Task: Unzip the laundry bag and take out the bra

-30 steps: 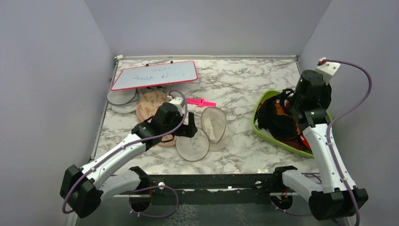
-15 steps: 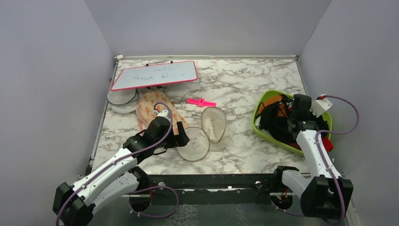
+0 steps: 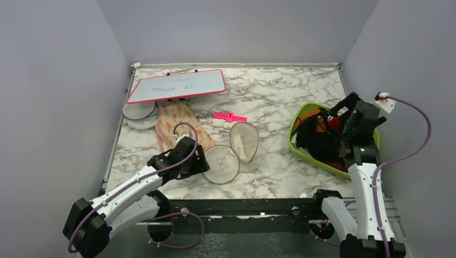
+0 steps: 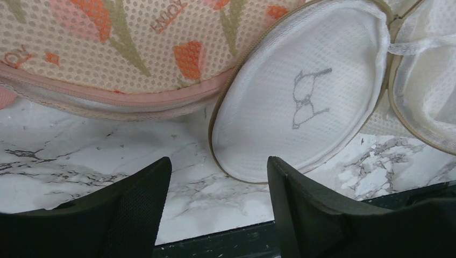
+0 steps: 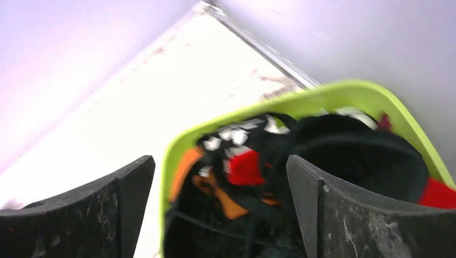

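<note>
The laundry bag lies unzipped at mid-table, split into a near half (image 3: 221,164) and a far half (image 3: 244,141). In the left wrist view the near half (image 4: 301,102) shows white mesh, a beige rim and a small bra drawing. The other half (image 4: 425,91) is at the right edge. My left gripper (image 3: 198,160) (image 4: 218,166) sits just left of the near half, open, with bare marble between its fingers. The black bra (image 3: 314,134) (image 5: 365,156) lies in the green basket (image 3: 294,141) (image 5: 322,97) among red and orange garments. My right gripper (image 3: 347,115) (image 5: 220,161) hovers open above the basket, holding nothing.
A peach floral pouch (image 3: 177,126) (image 4: 134,48) lies behind my left gripper. A pink clip (image 3: 229,116), a whiteboard (image 3: 176,85) and a white round case (image 3: 139,115) sit farther back. A black rail (image 3: 242,207) runs along the near edge. Grey walls close in both sides.
My right gripper has opened and come lower over the basket, leaving the bra in it. My left gripper has drawn back toward the near edge, uncovering the floral pouch, and its jaws have narrowed somewhat.
</note>
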`<state>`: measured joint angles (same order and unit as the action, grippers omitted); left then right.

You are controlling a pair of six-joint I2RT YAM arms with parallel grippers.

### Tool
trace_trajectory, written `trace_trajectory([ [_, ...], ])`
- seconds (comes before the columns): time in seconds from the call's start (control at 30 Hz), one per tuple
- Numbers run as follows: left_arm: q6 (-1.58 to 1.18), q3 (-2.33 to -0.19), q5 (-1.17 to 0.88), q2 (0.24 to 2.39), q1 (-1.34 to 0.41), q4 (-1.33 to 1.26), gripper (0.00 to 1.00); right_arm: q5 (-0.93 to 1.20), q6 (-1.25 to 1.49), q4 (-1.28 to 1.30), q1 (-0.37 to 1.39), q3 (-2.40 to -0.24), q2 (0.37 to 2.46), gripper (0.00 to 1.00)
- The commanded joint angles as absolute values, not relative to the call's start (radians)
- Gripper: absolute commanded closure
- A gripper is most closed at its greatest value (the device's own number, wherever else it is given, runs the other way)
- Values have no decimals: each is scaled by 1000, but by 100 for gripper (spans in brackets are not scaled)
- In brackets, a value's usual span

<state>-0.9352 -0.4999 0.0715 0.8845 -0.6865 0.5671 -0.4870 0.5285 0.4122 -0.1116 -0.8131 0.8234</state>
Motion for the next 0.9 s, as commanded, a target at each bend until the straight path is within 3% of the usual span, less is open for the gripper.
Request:
trace_trajectory([
  [0.0, -966, -457, 84, 871, -686, 526, 43, -110, 342, 346, -114, -925, 792, 8],
  [0.23, -978, -364, 9, 904, -686, 359, 51, 345, 340, 325, -109, -998, 835, 6],
  [0.33, -993, -326, -13, 865, -686, 280, 65, 436, 325, 321, -87, -1015, 856, 6],
  [0.47, -1004, -292, -23, 804, -686, 202, 97, 527, 310, 338, -16, -1024, 892, 6],
  [0.5, -999, -303, -28, 792, -686, 208, 100, 530, 303, 341, 10, -1023, 892, 6],
  [0.7, -983, -548, -54, 762, -686, 423, 100, 599, 273, 373, 139, -1044, 913, 6],
  [0.87, -968, -797, -26, 859, -686, 515, 100, 655, 281, 348, 157, -1029, 902, 6],
])
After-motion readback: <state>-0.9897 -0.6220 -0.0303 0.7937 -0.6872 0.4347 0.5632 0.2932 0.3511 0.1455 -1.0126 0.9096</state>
